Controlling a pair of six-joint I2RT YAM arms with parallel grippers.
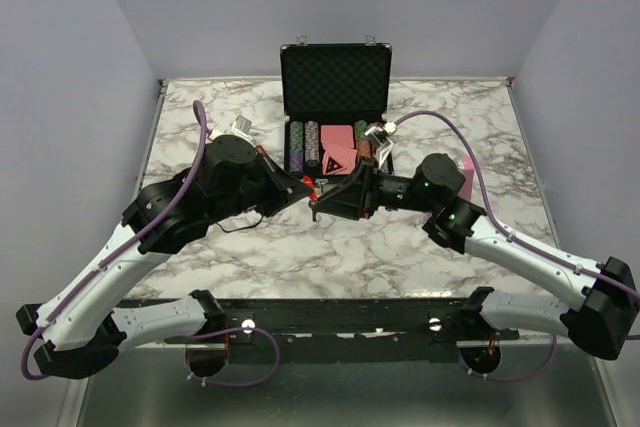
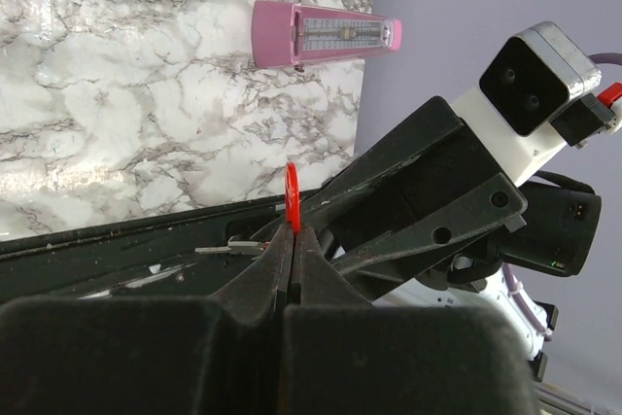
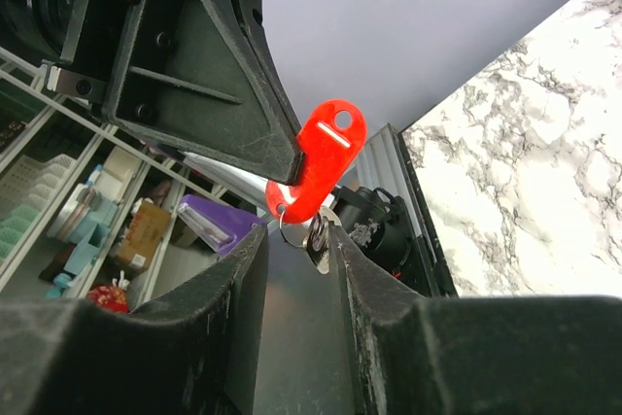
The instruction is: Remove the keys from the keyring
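Note:
The keyring is a flat red oval tag point(image 3: 323, 155) with a small wire ring at its lower end. It is held in the air between both arms point(image 1: 313, 185). My left gripper point(image 2: 293, 232) is shut on the tag point(image 2: 291, 193), whose edge sticks up past the fingertips. The silvery keys point(image 3: 317, 236) hang from the wire ring. One key also shows in the left wrist view point(image 2: 227, 249). My right gripper point(image 3: 296, 240) is open, with the keys between its fingers and close against the right-hand finger. In the top view it point(image 1: 322, 203) meets the left gripper point(image 1: 309, 188) above the table's middle.
An open black case point(image 1: 335, 77) stands at the back, with stacks of poker chips point(image 1: 304, 145) and pink cards point(image 1: 338, 153) in its tray. A pink box point(image 2: 326, 34) lies near the table's right edge, behind the right arm point(image 1: 465, 179).

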